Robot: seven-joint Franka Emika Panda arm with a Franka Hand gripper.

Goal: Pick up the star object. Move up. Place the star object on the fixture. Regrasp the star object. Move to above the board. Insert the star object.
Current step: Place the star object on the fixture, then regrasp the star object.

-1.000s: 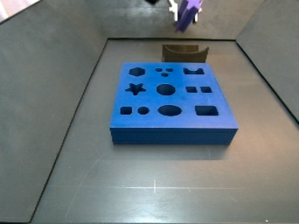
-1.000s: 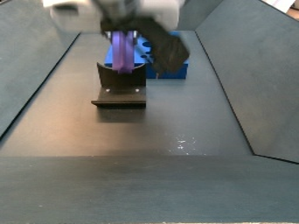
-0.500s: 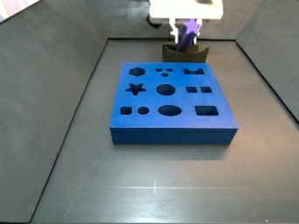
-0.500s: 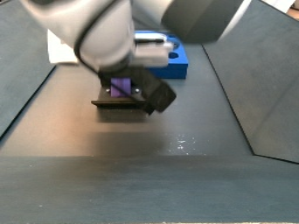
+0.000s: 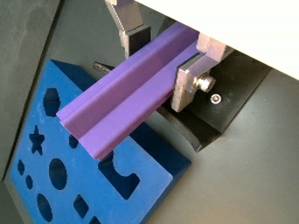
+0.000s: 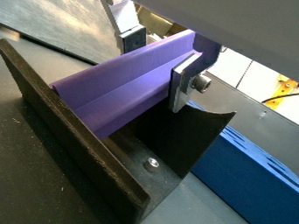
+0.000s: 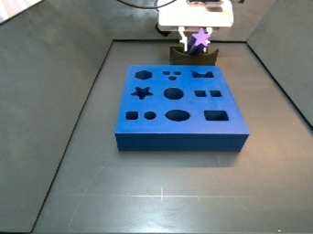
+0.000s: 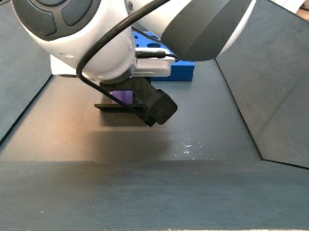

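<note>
The star object [image 5: 128,83] is a long purple peg held between my gripper's silver fingers [image 5: 191,80] in both wrist views [image 6: 117,83]. My gripper [image 7: 199,37] is shut on it and sits low at the dark fixture [image 7: 195,55], at the far end of the blue board [image 7: 178,105]. In a wrist view the peg lies in the fixture's notch [image 6: 105,166]. In a side view the arm hides most of the fixture [image 8: 118,108]; a bit of purple peg [image 8: 126,93] shows.
The blue board also shows in a wrist view [image 5: 70,166] with its star hole [image 7: 142,92] on the left side. Grey walls enclose the dark floor [image 7: 159,183]. The robot arm [image 8: 121,36] fills much of a side view.
My gripper has come down with the purple peg from above the fixture to the fixture's notch. The board has not moved.
</note>
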